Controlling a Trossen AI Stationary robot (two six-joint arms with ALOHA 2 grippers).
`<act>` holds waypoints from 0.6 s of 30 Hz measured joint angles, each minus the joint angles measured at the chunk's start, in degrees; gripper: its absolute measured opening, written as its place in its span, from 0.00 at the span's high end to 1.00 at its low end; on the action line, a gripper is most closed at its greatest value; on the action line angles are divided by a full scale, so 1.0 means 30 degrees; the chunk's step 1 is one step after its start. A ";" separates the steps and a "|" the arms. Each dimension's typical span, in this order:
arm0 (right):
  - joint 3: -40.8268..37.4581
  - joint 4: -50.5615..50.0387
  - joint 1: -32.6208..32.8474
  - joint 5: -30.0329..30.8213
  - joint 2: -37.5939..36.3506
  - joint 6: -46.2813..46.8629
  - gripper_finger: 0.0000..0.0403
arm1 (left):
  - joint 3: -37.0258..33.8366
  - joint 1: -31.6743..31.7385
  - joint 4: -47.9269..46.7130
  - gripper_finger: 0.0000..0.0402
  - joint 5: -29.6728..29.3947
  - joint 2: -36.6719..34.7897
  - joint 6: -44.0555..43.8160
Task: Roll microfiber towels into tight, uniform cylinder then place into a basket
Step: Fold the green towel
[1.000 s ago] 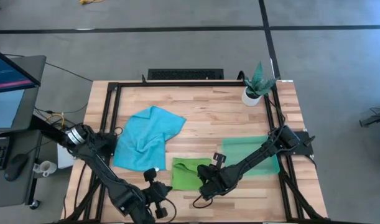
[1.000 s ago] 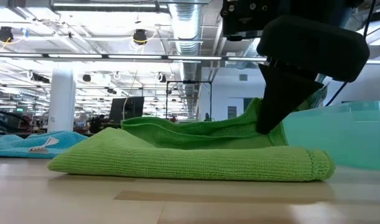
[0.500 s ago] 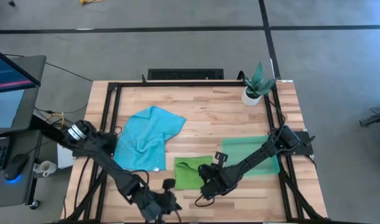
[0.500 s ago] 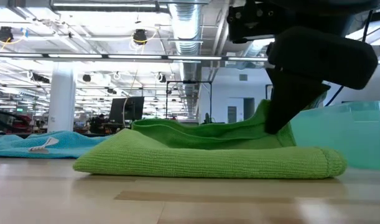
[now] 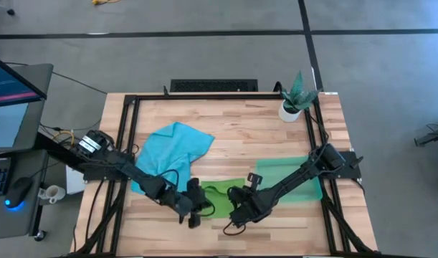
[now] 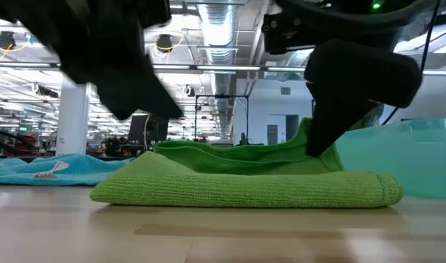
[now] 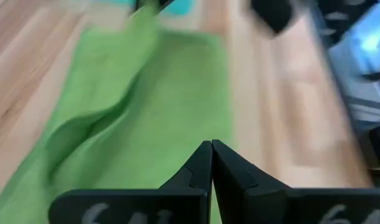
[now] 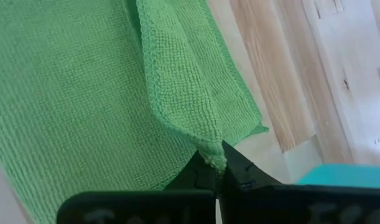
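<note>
The lime green towel (image 5: 220, 198) lies folded flat near the table's front edge, one part lifted. My right gripper (image 5: 236, 213) is shut on that part at the towel's right side. My left gripper (image 7: 211, 147) is shut and hovers above the towel's left end (image 6: 135, 183), clear of it in the low view. The turquoise towel (image 5: 172, 154) lies crumpled on the table behind and to the left. To the right of the green towel stands the translucent green basket (image 5: 294, 172), its wall (image 6: 409, 157) close to the towel's right end. My right gripper pinches a raised, hemmed edge of the green towel (image 8: 208, 152) between its two fingers, at the towel's right side. The fingers (image 6: 326, 135) slant down from above. The pinched fold stands up (image 6: 304, 139); the rest of the towel lies flat on the table.
A small white plant pot (image 5: 290, 110) stands at the back right corner. A black frame (image 5: 129, 129) runs around the tabletop. Bare wood (image 5: 247, 136) lies between the towels and the far edge.
My left gripper has swung from the table's near edge up toward the far right and sunk lower, ending above the green towel's left end, still shut. The green towel has slid a little toward the table's right. My right gripper keeps its hold.
</note>
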 joint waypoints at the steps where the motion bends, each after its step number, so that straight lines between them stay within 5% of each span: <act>1: 0.0000 0.0000 -0.0046 -0.0009 0.0000 0.0069 0.97 | -0.0254 0.0159 0.0074 1.00 -0.0007 0.0005 -0.0165; 18: 0.0388 -0.0324 -0.1250 -0.2798 -0.0002 -0.0092 0.80 | -0.0625 0.1203 -0.2321 1.00 -0.0647 0.0005 -0.0423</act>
